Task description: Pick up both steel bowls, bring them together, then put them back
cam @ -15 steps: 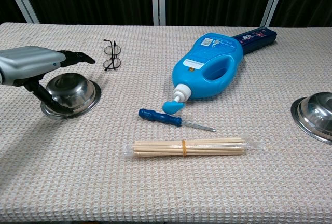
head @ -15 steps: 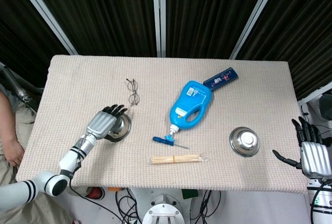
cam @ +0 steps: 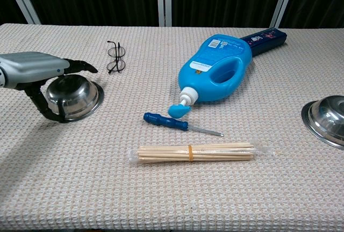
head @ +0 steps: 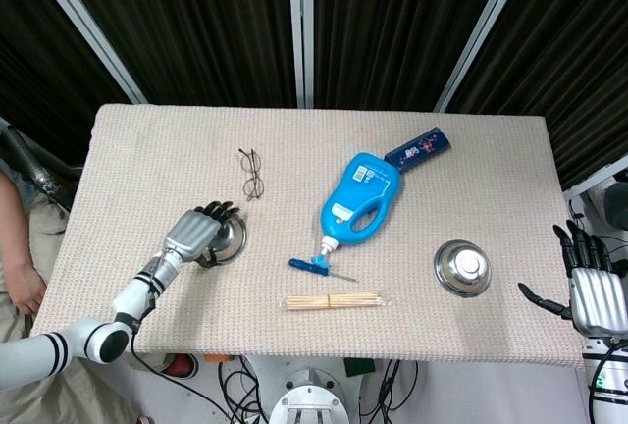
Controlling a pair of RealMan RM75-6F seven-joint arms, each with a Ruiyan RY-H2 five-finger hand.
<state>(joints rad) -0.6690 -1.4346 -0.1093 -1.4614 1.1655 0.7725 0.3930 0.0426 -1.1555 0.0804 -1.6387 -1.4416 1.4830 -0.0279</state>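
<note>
The blue plastic detergent bottle lying mid-table serves as the reference.

Far left of the bottle, the left hand lies over the left round steel bowl. The thumb curls beside the near rim and the fingers reach across the top, but the bowl is not yet gripped and still sits flat on the woven cloth. Risk: a thin rim grip on smooth steel may slip during the lift, dropping the bowl toward the wire-framed spectacles just beyond it.

Below the bottle lie a blue-handled screwdriver and a banded bundle of wooden sticks; a low carry may strike them.

Right of the bottle, the second steel bowl sits upside down, untouched. The right hand hovers off the table edge, fingers spread, empty. Risk: an inverted bowl offers little rim to hook.
</note>
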